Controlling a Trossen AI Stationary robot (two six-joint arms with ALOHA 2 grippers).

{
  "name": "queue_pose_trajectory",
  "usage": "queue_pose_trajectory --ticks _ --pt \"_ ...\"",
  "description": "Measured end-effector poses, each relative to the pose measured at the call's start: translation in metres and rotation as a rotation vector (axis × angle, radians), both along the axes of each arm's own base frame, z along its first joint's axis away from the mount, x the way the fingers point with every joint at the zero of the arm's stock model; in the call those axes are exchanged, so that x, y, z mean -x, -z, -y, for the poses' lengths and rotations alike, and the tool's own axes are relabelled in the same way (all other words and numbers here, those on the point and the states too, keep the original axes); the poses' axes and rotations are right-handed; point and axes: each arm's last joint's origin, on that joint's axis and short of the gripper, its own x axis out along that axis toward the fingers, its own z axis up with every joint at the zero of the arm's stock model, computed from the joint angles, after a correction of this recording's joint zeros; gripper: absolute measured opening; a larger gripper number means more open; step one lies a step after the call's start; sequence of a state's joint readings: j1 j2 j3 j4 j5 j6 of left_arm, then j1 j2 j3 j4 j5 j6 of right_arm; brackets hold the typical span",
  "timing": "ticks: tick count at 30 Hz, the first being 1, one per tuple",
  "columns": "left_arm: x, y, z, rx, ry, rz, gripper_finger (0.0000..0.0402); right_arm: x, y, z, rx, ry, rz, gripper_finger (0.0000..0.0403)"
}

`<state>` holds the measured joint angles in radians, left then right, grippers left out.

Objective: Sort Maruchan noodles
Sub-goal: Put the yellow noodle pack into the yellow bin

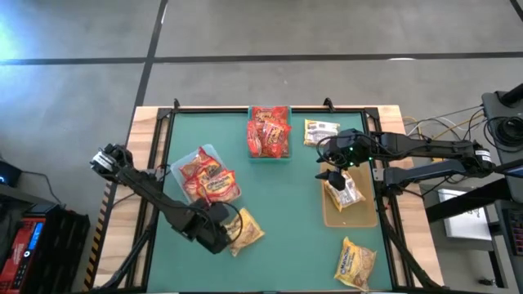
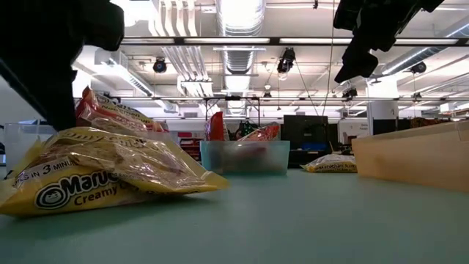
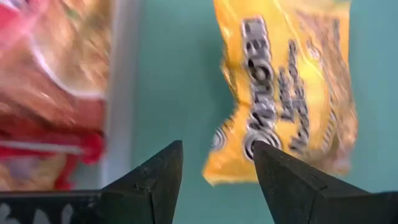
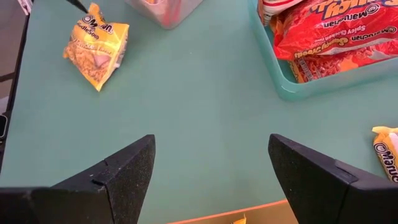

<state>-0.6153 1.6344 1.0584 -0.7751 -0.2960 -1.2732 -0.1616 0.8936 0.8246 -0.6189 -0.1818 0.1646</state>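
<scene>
Crinkly yellow Maruchan packet (image 1: 245, 232) near the table's (image 1: 286, 212) front edge looks light, slippery; left gripper (image 3: 214, 163) open just beside it should pinch its edge seam. Right gripper (image 4: 211, 165) hangs open over the tan bin (image 1: 330, 214).

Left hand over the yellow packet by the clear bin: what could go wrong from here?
1. The left hand is open with the yellow packet off-centre, more by one finger than between both, so closing may catch only an edge.
2. The clear bin sits close beside it, so a sideways correction could nudge it.
</scene>
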Motion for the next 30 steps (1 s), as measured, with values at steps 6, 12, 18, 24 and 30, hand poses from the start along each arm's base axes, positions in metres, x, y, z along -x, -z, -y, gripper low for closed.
queue_pose_trajectory --ticks 6,12,18,24,30 --pt "-0.002 -0.002 -0.002 -0.087 0.029 0.041 0.0181 0.000 0.000 0.000 0.000 0.000 0.003 0.0302" --pt "0.001 -0.004 -0.007 -0.216 0.041 0.042 0.0181 0.000 0.000 0.000 0.000 0.000 0.003 0.0302" --pt "0.007 -0.006 -0.013 -0.291 0.035 -0.012 0.0181 0.000 0.000 0.000 0.001 0.000 0.003 0.0302" --pt "0.014 0.000 -0.015 -0.252 0.008 -0.098 0.0181 0.000 0.000 0.000 0.001 0.000 0.003 0.0302" --pt "0.027 0.002 -0.007 -0.146 0.001 -0.220 0.0181 0.000 0.000 0.000 0.001 0.000 0.003 0.0302"
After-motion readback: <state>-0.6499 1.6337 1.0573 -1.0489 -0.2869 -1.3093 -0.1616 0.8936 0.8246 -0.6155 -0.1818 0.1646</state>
